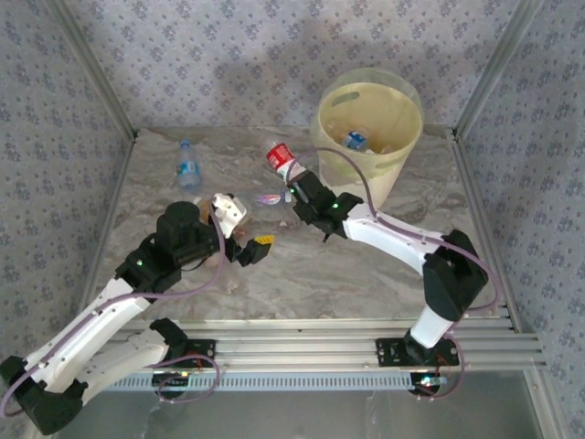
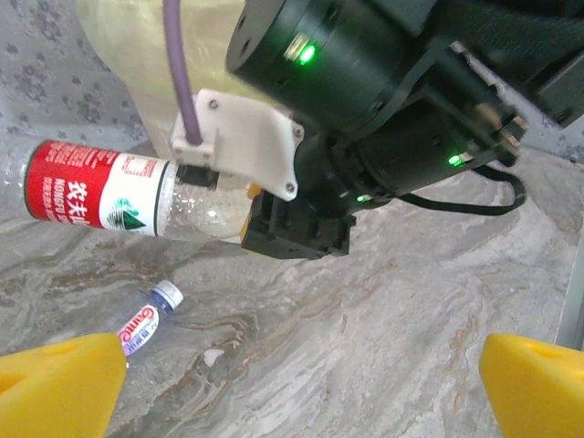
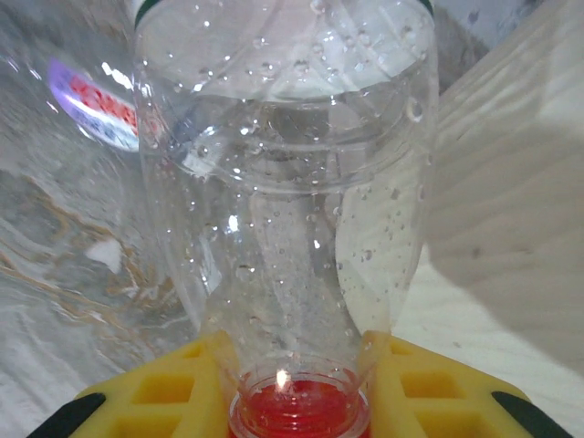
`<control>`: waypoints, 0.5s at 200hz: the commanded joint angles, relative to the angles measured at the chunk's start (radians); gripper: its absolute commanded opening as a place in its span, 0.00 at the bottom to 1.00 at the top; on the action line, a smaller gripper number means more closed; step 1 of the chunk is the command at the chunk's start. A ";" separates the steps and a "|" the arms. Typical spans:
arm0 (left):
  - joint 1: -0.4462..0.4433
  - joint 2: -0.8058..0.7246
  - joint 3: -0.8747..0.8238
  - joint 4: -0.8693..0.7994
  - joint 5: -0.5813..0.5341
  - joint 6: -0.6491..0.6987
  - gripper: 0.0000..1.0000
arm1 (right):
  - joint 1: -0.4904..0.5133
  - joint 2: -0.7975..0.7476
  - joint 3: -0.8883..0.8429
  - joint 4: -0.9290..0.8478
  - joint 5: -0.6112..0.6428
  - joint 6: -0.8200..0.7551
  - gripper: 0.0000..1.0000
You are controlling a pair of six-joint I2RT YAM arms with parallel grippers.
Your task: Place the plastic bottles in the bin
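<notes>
My right gripper (image 1: 300, 187) is shut on a clear bottle with a red label (image 1: 281, 157), gripping it near its red cap (image 3: 297, 415). The bottle (image 3: 283, 182) points away from the yellow fingers (image 3: 164, 392), just left of the pale-yellow bin (image 1: 370, 128). In the left wrist view this bottle (image 2: 91, 196) hangs above the table from the right gripper (image 2: 292, 228). A small bottle with a purple-and-white label (image 1: 268, 198) (image 2: 146, 324) lies on the table below it. A blue-labelled bottle (image 1: 187, 166) lies at far left. Another bottle (image 1: 355, 139) rests inside the bin. My left gripper (image 1: 253, 247) (image 2: 301, 401) is open and holds nothing.
The marble tabletop (image 1: 366, 265) is bounded by aluminium rails and patterned walls. The bin wall (image 3: 511, 182) stands close on the right of the held bottle. The right arm's black wrist (image 2: 383, 119) hangs in front of the left gripper.
</notes>
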 commanded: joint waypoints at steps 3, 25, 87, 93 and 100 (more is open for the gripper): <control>-0.005 -0.031 -0.016 0.071 -0.014 -0.026 1.00 | 0.010 -0.077 0.051 -0.033 -0.027 0.019 0.32; -0.004 -0.061 -0.041 0.111 -0.029 -0.045 1.00 | 0.010 -0.133 0.068 -0.034 -0.050 0.023 0.32; 0.000 -0.092 -0.064 0.148 -0.045 -0.065 1.00 | -0.067 -0.245 0.157 -0.065 -0.136 0.034 0.32; 0.001 -0.093 -0.063 0.147 -0.045 -0.066 1.00 | -0.082 -0.253 0.165 -0.067 -0.147 0.034 0.33; 0.001 -0.091 -0.063 0.145 -0.047 -0.065 1.00 | -0.102 -0.259 0.174 -0.070 -0.166 0.037 0.33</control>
